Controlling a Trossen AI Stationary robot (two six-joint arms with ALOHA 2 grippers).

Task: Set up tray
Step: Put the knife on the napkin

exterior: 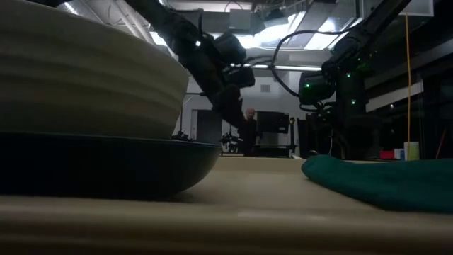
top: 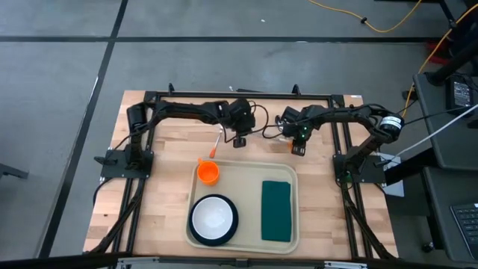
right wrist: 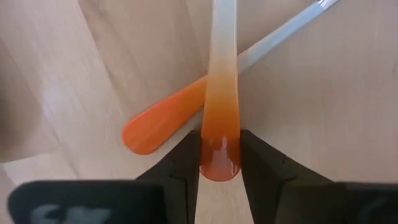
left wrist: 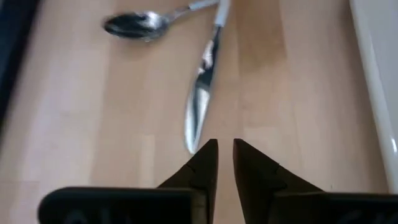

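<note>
The cream tray [top: 246, 181] lies at the table's near middle. On it are an orange cup [top: 208, 172], a white bowl on a dark plate [top: 213, 219] and a folded green napkin [top: 275, 211]. Beyond the tray's far rim, a spoon [left wrist: 134, 23] and a knife [left wrist: 202, 93] lie flat on the wood with their handles crossing. My left gripper [left wrist: 225, 149] hovers over the knife's tip, its fingers a narrow gap apart with nothing between them. My right gripper [right wrist: 219, 146] is shut on an orange handle end. My right gripper pinches the orange free end [right wrist: 219, 127] of one utensil's handle between its two fingers, coming from above. The handle runs away from the fingers and crosses over the second orange-ended handle [right wrist: 161, 124]. Whether it belongs to the knife or the spoon, I cannot tell.
A third utensil with an orange handle [top: 215, 146] lies on the wood left of my left gripper [top: 240, 140], just beyond the cup. The dark frame rails [top: 239, 95] border the table's far and side edges. Bare tray floor shows between cup and napkin.
</note>
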